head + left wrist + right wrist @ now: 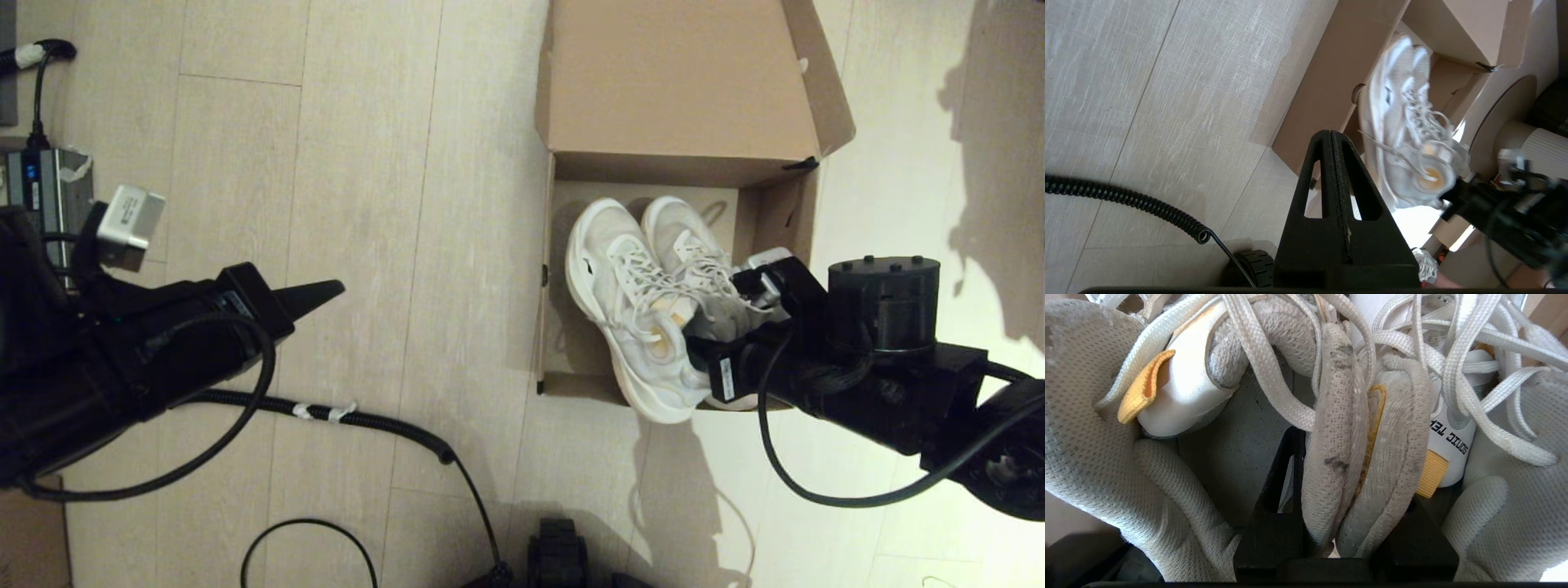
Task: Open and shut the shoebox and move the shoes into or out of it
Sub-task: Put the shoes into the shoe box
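Note:
The brown shoebox point(545, 278) stands open on the floor, its lid point(678, 73) folded back on the far side. The two white sneakers point(629, 286) lie side by side, toes inside the box and heels out over its near wall. My right gripper point(695, 331) is shut on the shoes' inner collars point(1355, 449), which are pinched together between its fingers point(1284, 465); yellow tongue tags point(1143, 388) and laces surround them. My left gripper point(331, 290) hangs over bare floor left of the box, shut and empty point(1331, 134). From there the shoes point(1396, 106) and box side point(1327, 81) show.
A black cable with white tape point(326, 410) crosses the wooden floor in front of the left arm. A grey device point(45, 184) sits at the far left edge. A part of the robot base point(559, 555) is at the bottom. A coiled cable point(1126, 200) lies near the left gripper.

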Controlling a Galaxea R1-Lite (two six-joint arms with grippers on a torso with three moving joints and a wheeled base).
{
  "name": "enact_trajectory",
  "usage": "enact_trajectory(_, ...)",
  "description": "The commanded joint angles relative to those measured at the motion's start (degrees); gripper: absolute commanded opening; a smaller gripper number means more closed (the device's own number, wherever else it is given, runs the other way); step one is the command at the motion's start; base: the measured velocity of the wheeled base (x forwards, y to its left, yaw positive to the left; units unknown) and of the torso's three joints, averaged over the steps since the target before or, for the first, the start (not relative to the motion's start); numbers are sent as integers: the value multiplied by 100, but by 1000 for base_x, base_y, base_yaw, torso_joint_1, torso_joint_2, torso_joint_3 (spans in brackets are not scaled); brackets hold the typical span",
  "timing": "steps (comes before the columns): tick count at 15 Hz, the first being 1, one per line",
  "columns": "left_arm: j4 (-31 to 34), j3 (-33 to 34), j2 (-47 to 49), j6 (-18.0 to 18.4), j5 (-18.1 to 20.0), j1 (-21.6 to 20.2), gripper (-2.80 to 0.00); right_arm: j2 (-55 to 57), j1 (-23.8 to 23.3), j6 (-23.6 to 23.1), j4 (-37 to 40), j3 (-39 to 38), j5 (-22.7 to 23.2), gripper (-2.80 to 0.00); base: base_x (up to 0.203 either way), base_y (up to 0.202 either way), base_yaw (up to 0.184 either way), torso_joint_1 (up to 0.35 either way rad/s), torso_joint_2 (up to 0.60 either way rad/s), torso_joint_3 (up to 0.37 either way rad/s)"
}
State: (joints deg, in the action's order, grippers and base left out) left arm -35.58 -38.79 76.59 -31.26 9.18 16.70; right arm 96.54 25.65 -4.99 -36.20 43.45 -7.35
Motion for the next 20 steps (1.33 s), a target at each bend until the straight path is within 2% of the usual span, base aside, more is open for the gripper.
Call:
enact_trajectory(1, -19, 71, -179, -14, 5, 0, -280, 243, -24, -9, -186, -70, -11, -280, 0, 0, 0, 0, 0, 0)
enact_trajectory(5, -11, 338, -446, -29, -8, -1, -280, 497, -25, 18, -398, -97, -165, -280, 0, 0, 0, 0, 0, 0)
enact_trajectory(6, -11, 419, -504, -38, -12, 0, -280, 587, -25, 13, -597, -92, -192, 0, 0, 0, 0, 0, 0, 0)
enact_trajectory(15, -11, 627, -487, -56, -13, -8, -280, 322, -17, 25, -669, -188, -223, 0, 0, 0, 0, 0, 0, 0)
enact_trajectory(17, -11, 609, -513, -47, -13, -7, -280, 548, -7, 23, -690, -154, -230, 0, 0, 0, 0, 0, 0, 0)
enact_trajectory(20, -2, 693, -563, -56, -48, -23, -280, 1172, 60, -3, -1429, -26, -621, 0, 0, 0, 0, 0, 0, 0)
